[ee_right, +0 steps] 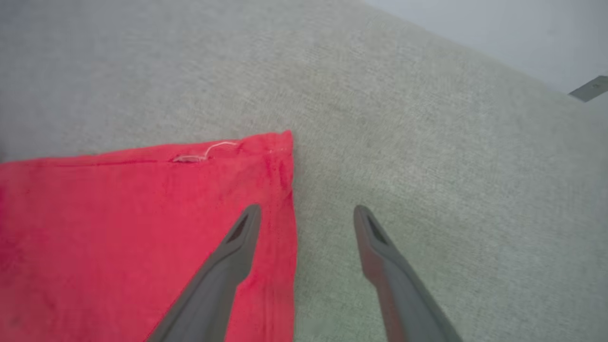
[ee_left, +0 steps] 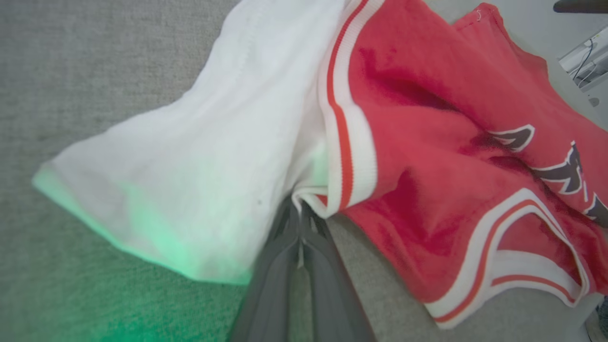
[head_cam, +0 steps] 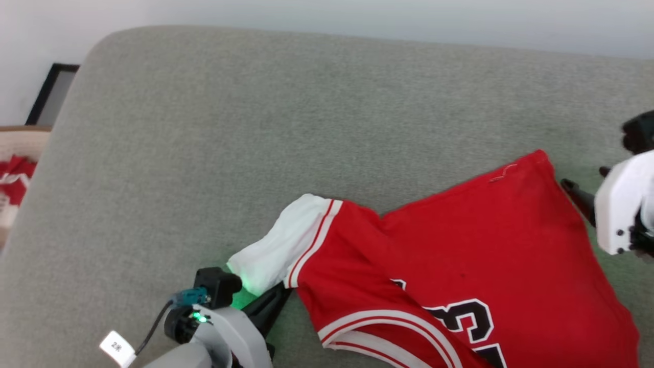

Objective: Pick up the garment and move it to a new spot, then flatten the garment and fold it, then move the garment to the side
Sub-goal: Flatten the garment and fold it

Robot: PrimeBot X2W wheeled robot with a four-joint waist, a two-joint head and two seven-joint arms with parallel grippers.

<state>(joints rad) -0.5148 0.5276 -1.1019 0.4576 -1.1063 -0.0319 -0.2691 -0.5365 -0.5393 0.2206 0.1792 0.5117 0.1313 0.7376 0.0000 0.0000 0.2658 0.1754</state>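
Note:
The garment, a red jersey with a white sleeve and black chest lettering, lies partly spread on the grey-green padded surface, running off the head view's bottom right. My left gripper is shut on the garment where the white sleeve meets the striped armhole trim; its closed fingers pinch that seam. My right gripper stands open just above the garment's red hem corner. Its left finger is over the cloth, its right finger over bare surface.
A basket with red cloth sits off the surface's left edge. A black-framed panel leans on the wall behind it. The padded surface stretches bare behind and left of the garment.

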